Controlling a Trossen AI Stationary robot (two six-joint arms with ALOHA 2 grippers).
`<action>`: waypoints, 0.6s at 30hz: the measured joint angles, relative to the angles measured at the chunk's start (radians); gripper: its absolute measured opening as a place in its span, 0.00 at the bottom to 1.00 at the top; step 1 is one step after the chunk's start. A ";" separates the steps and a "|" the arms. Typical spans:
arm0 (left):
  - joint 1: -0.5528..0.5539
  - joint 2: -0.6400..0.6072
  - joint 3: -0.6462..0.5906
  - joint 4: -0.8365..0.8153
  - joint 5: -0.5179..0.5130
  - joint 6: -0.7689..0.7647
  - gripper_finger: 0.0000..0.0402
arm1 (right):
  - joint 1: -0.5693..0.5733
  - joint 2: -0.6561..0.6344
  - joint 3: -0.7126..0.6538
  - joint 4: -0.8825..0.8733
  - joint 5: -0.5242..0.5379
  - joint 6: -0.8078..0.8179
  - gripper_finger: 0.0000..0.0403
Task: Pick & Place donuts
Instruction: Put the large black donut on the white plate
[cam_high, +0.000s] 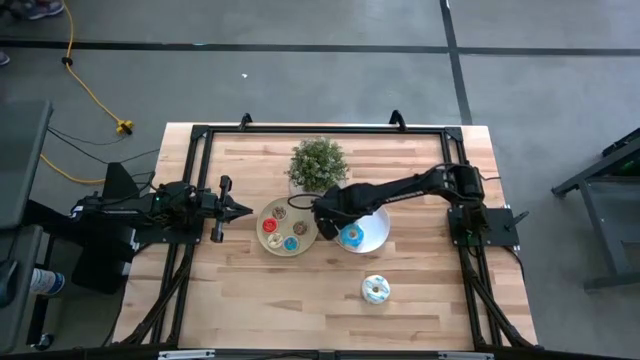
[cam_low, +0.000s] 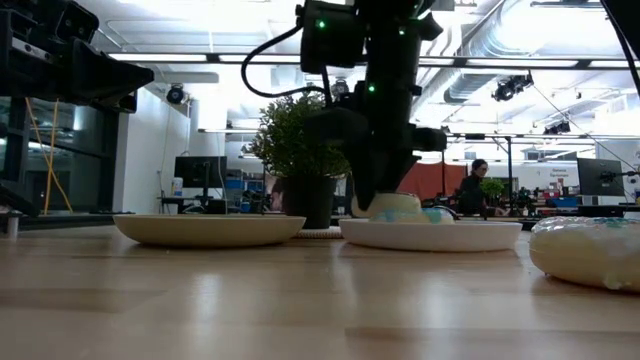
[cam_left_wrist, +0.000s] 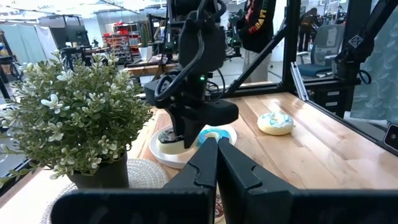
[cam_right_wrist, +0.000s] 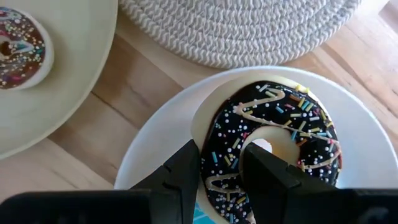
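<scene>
Wood makes up the table (cam_high: 300, 300) you work on, and it is the biggest thing here. Your right arm reaches across it to the white plate (cam_high: 375, 235). Your left arm waits at the table's left side, with the left gripper (cam_high: 243, 210) pressed together on nothing, pointing at the tan plate (cam_high: 282, 243).

Look at your right gripper (cam_right_wrist: 221, 180). It is down on the white plate, and its two fingers (cam_right_wrist: 186, 171) pinch the rim of the dark chocolate donut (cam_right_wrist: 273, 146), one finger outside the ring and one in its hole. This donut has white stripes and bright sprinkles, and it is tilted in your grip. A blue donut (cam_high: 351, 236) lies just beside your gripper on the same plate.

Behind your gripper stands a small green plant (cam_high: 318, 163) on a woven mat (cam_right_wrist: 239, 28). Off to the gripper's side, the tan plate holds several small donuts (cam_high: 282, 228). One white donut (cam_high: 376, 290) with blue lines sits alone on the wood, well apart from your gripper.
</scene>
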 joint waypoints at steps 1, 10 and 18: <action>0.000 0.000 0.000 0.000 0.000 0.000 0.00 | -0.003 0.000 -0.001 0.001 0.000 -0.004 0.27; 0.000 0.000 0.000 0.000 0.000 0.000 0.00 | -0.024 0.000 -0.001 0.004 0.003 -0.064 0.27; 0.000 0.000 0.000 0.000 0.000 0.000 0.00 | -0.025 0.000 -0.001 -0.008 0.019 -0.085 0.27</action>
